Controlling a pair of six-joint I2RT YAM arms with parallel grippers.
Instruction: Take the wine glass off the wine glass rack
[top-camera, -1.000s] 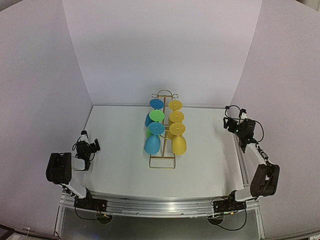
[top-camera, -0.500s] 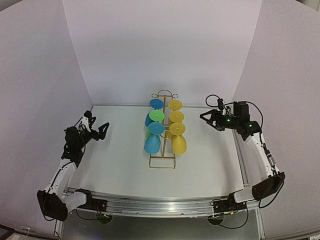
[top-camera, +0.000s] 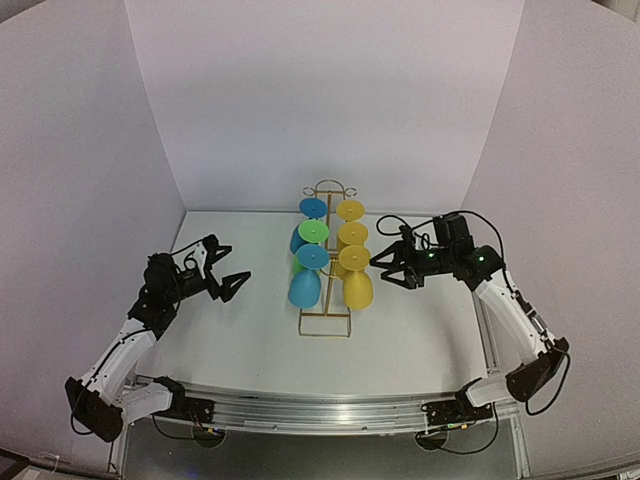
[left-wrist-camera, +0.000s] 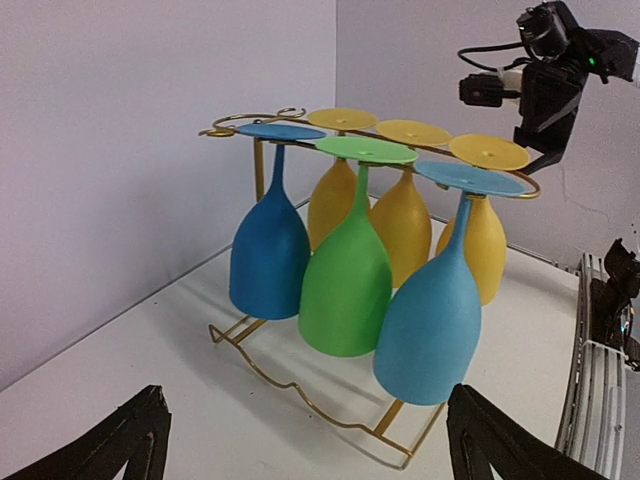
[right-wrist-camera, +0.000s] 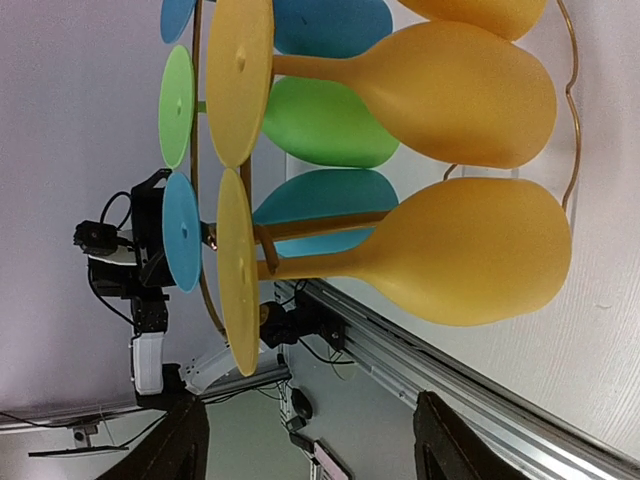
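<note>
Moved since earlier: both arms have swung in from the sides toward the rack. The right gripper has closed most of the gap, the left gripper less of it.
Rack: it stands in the middle of the worktop. Six glasses hang upside down by their feet from its top rails, three yellow on the right and dark blue, green and light blue on the left.
Right gripper: fingers spread and holding nothing, just beside the front yellow glass but not touching it.
Left gripper: also spread and empty, well apart from the light blue glass.
Likely target: the front yellow glass, judging by nearness.
Risk, shove: the wire frame looks light, so a finger meeting a bowl side-on could slide or tip the whole rack.
Risk, neighbours: the bowls hang close together, so a wide approach may knock the middle yellow glass and set it swinging.
Risk, snag: the foot rests on the rails, and pulling up or sideways rather than along them would catch it and drag the rack. I cannot tell which rail end is open.
Risk, slip: a smooth, rounded bowl may squirt out of a weak pinch.
</note>
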